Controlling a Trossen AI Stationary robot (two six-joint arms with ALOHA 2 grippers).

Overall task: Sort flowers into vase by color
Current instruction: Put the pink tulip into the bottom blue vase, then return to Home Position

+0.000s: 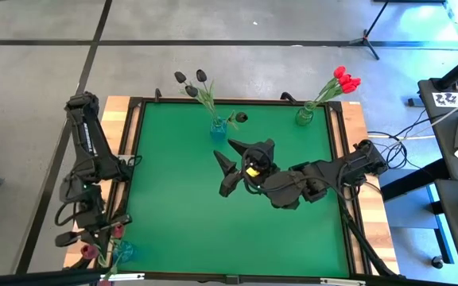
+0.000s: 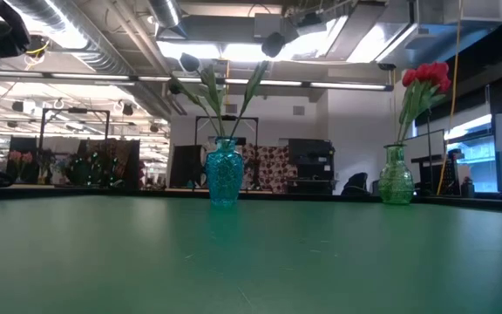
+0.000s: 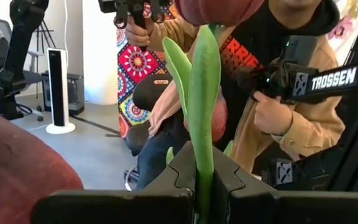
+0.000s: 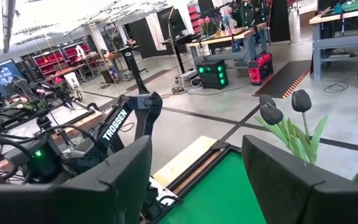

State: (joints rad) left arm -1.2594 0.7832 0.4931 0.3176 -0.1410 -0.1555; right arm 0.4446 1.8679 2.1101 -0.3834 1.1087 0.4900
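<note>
My left gripper [image 1: 108,232] is at the table's near left corner, shut on a maroon tulip [image 3: 219,9]. A second maroon head [image 1: 90,251] and a small blue vase [image 1: 125,252] sit right beside it. My right gripper [image 1: 223,148] hovers open and empty over the middle of the green mat, its fingers [image 4: 104,180] pointing toward the table's left. At the far edge, a blue vase [image 1: 217,127] holds black tulips [image 1: 191,83] by their stems. A green vase [image 1: 304,116] holds red tulips [image 1: 344,79]. My left gripper pinches the maroon tulip's green stem [image 3: 204,168] between its two shut fingers, below the leaf and the head. The stem stands upright out of the fingers, with the head above them. The stem's lower end is hidden by the gripper.
A wooden frame with a dark rim [image 1: 137,159] borders the green mat [image 1: 181,222]. A person in a tan jacket [image 3: 303,124] stands close behind the near left corner, holding a controller. The middle of the near part of the mat is bare.
</note>
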